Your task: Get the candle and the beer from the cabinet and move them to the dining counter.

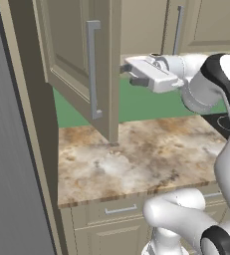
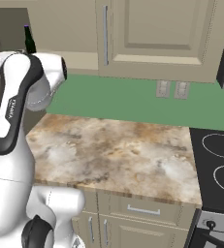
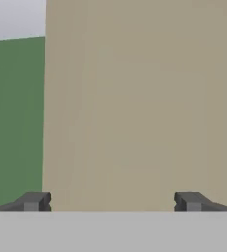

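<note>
Gripper (image 3: 112,202) sits fully spread, nothing between the tips, facing the inner side of the open cabinet door (image 1: 81,64) at close range. My read: hand is parked behind the door edge, so the swing-open step looks still under way. Cabinet (image 2: 147,34) interior is mostly hidden by the arm; the beer (image 2: 29,41) stands upright on its shelf, neck and cap visible above the elbow. Candle: can't tell where. Stone worktop (image 1: 136,159) below is not the dining counter.
</note>
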